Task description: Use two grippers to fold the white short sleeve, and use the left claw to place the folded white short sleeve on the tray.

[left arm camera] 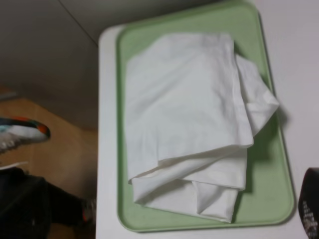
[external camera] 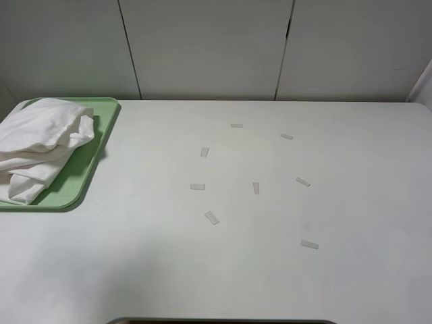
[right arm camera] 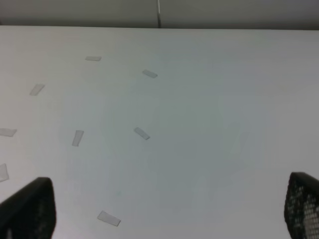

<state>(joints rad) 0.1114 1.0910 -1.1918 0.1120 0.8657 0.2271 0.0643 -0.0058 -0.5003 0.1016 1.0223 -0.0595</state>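
The white short sleeve (external camera: 40, 145) lies folded in a loose bundle on the green tray (external camera: 101, 128) at the table's far left. The left wrist view looks down on it (left arm camera: 189, 124) lying inside the tray (left arm camera: 269, 164). My left gripper (left arm camera: 167, 219) hangs above the tray, apart from the cloth and holding nothing. Only one dark fingertip (left arm camera: 311, 206) shows clearly, at the frame edge. My right gripper (right arm camera: 164, 209) is open and empty above the bare table, its two fingertips (right arm camera: 30, 209) wide apart. Neither arm shows in the exterior high view.
Several small pieces of pale tape (external camera: 211, 217) are stuck on the white table (external camera: 270, 270) around its middle; they also show in the right wrist view (right arm camera: 142, 133). A wall of white panels (external camera: 202, 47) stands behind. A floor and a shoe (left arm camera: 25, 132) lie past the table's left edge.
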